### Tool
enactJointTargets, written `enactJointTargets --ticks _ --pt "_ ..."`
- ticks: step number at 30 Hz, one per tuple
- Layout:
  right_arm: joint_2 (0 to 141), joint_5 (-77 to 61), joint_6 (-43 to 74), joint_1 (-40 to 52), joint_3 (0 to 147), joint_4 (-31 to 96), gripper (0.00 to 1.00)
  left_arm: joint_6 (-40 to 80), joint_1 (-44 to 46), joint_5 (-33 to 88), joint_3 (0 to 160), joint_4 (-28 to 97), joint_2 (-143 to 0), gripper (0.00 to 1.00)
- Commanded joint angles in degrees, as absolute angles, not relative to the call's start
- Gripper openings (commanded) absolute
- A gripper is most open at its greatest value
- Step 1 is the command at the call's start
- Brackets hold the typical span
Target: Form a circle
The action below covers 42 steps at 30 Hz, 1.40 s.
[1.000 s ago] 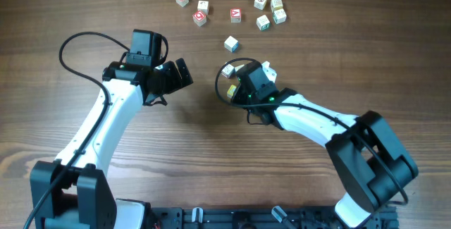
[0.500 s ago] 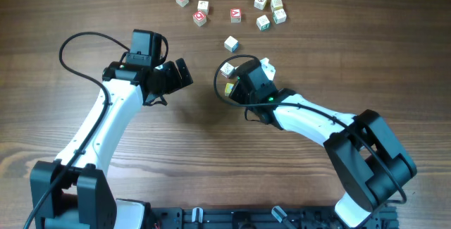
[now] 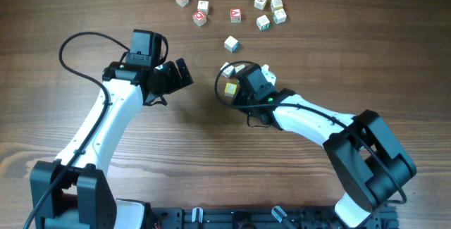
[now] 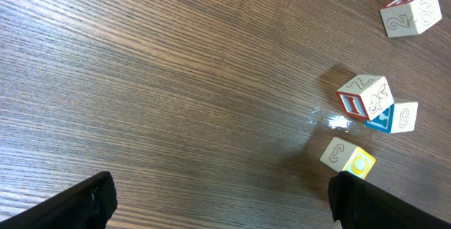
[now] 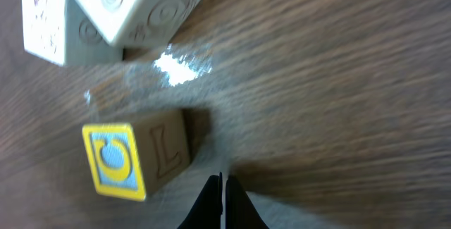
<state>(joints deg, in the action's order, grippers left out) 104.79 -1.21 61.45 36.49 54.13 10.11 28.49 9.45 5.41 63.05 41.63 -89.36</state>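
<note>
Overhead, the little letter cubes (image 3: pixel 260 1) lie in a loose bunch at the far side of the table (image 3: pixel 176 151), up at 12 o'clock, and they make no ring yet. One yellow cube (image 3: pixel 230 88) sits apart from them, near the middle, with a pale cube (image 3: pixel 227 69) just beside it at 12 o'clock. The right claw (image 5: pixel 220 190) is pinched shut with nothing in it. In its own camera, the yellow cube lies at 10 o'clock from its tips, just beside them, and I cannot tell if they touch. It is a cube, so no side is longer. The left claw (image 4: pixel 222 201) is spread wide, holds nothing, and sits well apart at 9 o'clock of the cube. So the right arm is nearer, and I think a nudge from it would send the cube toward 10 o'clock
</note>
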Motion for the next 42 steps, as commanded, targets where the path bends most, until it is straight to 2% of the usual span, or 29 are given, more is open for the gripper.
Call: enactJointTargets --ticks 1,22,42 --pt "103.50 -4.99 61.69 38.46 54.41 9.80 0.05 27.40 9.10 4.86 62.94 41.67 -89.30 1.00" --pt "103.68 6.46 59.77 40.86 54.41 3.53 0.05 27.40 9.10 4.86 62.94 41.67 -89.30 1.00" --pt "103.59 7.40 56.38 40.86 54.43 -4.75 0.04 27.40 9.10 4.86 62.94 41.67 -89.30 1.00"
